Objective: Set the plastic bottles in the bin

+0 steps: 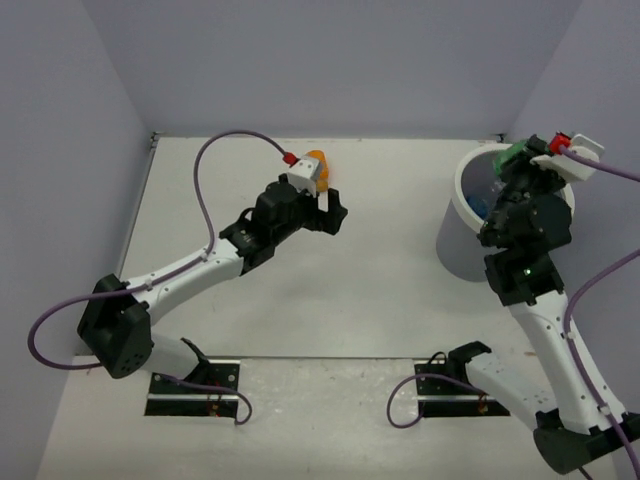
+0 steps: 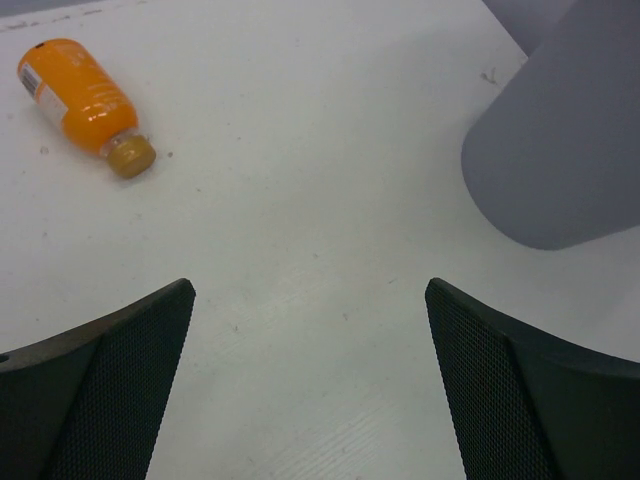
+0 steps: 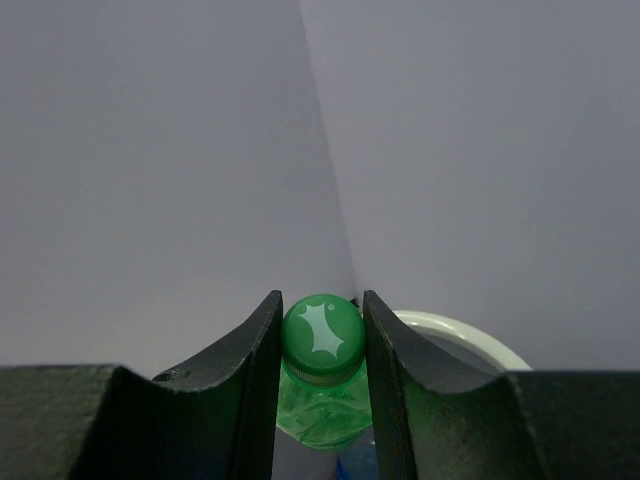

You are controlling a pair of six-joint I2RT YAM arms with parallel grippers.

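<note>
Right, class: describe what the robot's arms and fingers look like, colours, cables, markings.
Both the left arm and right arm have white links with chunky black joints. A purple cable loops along each, ending in a red plug. The fingers are black, curved, with a fine mesh texture.

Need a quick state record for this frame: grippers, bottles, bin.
left gripper: open, empty, above the table
right gripper: shut on green-capped bottle, over the bin
orange bottle: lying on its side on the table, not gripped
bin: upright, at the right; contents unclear
</note>
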